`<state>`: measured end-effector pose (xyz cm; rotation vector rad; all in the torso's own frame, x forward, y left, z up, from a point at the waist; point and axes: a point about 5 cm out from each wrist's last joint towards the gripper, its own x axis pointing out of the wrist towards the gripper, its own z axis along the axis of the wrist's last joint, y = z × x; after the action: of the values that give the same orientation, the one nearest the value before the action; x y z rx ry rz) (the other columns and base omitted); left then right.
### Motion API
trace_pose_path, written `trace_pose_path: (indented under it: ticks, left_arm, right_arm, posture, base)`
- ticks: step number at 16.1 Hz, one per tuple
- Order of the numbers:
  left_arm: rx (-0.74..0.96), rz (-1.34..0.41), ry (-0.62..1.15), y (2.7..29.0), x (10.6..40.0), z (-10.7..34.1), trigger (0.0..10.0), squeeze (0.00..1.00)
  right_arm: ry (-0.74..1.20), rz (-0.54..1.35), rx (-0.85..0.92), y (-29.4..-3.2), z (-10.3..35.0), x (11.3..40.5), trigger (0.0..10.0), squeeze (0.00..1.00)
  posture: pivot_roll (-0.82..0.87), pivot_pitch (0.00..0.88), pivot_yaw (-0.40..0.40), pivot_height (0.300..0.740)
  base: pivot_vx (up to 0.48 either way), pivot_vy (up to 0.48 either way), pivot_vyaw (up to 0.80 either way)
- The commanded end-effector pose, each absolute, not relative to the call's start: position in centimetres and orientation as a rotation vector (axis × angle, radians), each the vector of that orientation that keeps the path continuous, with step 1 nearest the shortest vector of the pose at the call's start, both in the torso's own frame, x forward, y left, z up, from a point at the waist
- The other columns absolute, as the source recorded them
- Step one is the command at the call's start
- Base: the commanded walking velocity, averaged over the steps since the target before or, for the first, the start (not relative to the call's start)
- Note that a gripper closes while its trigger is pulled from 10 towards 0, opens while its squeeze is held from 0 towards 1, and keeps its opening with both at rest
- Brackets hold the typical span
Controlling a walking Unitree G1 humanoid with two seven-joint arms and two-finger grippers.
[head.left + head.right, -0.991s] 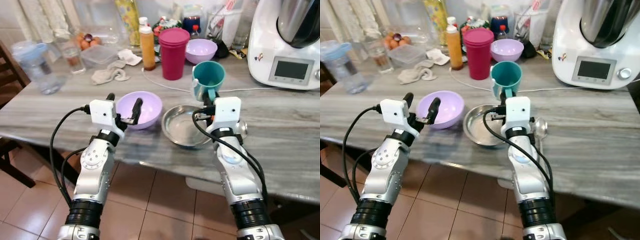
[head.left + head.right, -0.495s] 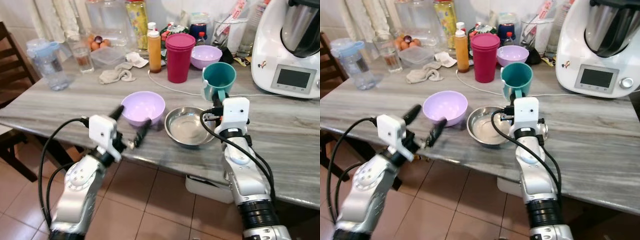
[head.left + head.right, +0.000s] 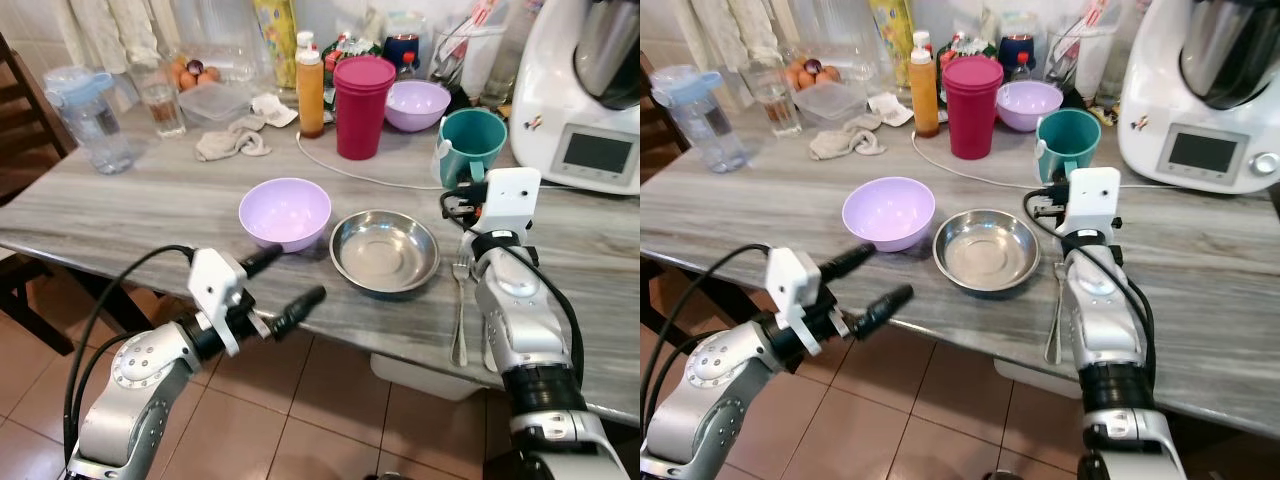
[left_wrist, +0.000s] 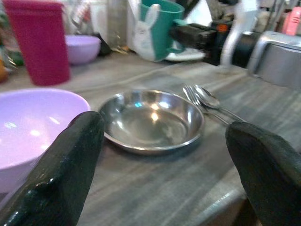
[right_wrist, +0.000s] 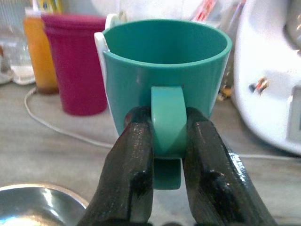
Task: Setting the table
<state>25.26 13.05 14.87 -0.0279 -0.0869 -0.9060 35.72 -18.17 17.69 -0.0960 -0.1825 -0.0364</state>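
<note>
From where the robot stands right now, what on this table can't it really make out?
- Fork and spoon: the right arm covers part of them in the eye views.
- White kitchen machine: cut off by the top and right edges.
- Clutter behind the magenta cups: too crowded and small to identify.
- Teal mug: in the right wrist view its base is hidden behind the right hand clamping its handle.

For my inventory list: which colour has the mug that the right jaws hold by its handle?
Teal mug, clearest in the right wrist view.
</note>
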Motion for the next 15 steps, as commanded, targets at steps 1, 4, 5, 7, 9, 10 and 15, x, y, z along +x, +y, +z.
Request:
trace_pose_path:
  ticks: [1,4,5,7,9,10,15]
  left_arm:
    - [-0.027,-0.939,-0.086,12.8,24.9,15.1,10.0,0.0]
    - [-0.024,-0.971,-0.075,12.0,24.6,15.1,10.0,0.0]
    - [-0.027,-0.969,-0.077,12.0,24.6,15.1,10.0,0.0]
    - [-0.038,-0.964,-0.076,11.9,24.4,15.1,10.0,0.0]
    - [-0.047,-0.963,-0.074,11.7,24.2,15.1,10.0,0.0]
    - [-0.048,-0.964,-0.072,11.6,24.1,15.0,10.0,0.0]
    - [-0.054,-0.968,-0.065,11.4,24.1,14.9,10.0,0.0]
  right_arm:
    - [-0.189,-0.021,-0.091,-18.0,18.0,36.0,10.0,0.0]
    - [-0.108,0.063,-0.043,-16.9,16.8,37.3,10.0,0.0]
    - [-0.101,0.065,-0.038,-16.8,16.7,37.4,10.0,0.0]
    - [-0.066,0.076,0.006,-16.6,16.1,37.7,10.0,0.0]
    - [-0.059,0.098,-0.002,-16.2,15.9,37.8,10.0,0.0]
    - [-0.049,0.098,-0.01,-16.1,15.7,37.9,10.0,0.0]
    - [-0.013,0.072,-0.03,-16.7,14.5,37.7,10.0,0.0]
  posture:
    - [-0.09,0.122,0.04,0.74]
    - [-0.07,0.138,0.041,0.74]
    - [-0.07,0.138,0.041,0.74]
    - [-0.07,0.139,0.038,0.74]
    - [-0.06,0.14,0.034,0.74]
    - [-0.06,0.14,0.034,0.74]
    - [-0.06,0.137,0.036,0.74]
  base:
    - [0.0,0.0,0.0]
    - [0.0,0.0,0.0]
    - [0.0,0.0,0.0]
    - [0.0,0.0,0.0]
    - [0.0,0.0,0.0]
    - [0.0,0.0,0.0]
    - [0.0,0.0,0.0]
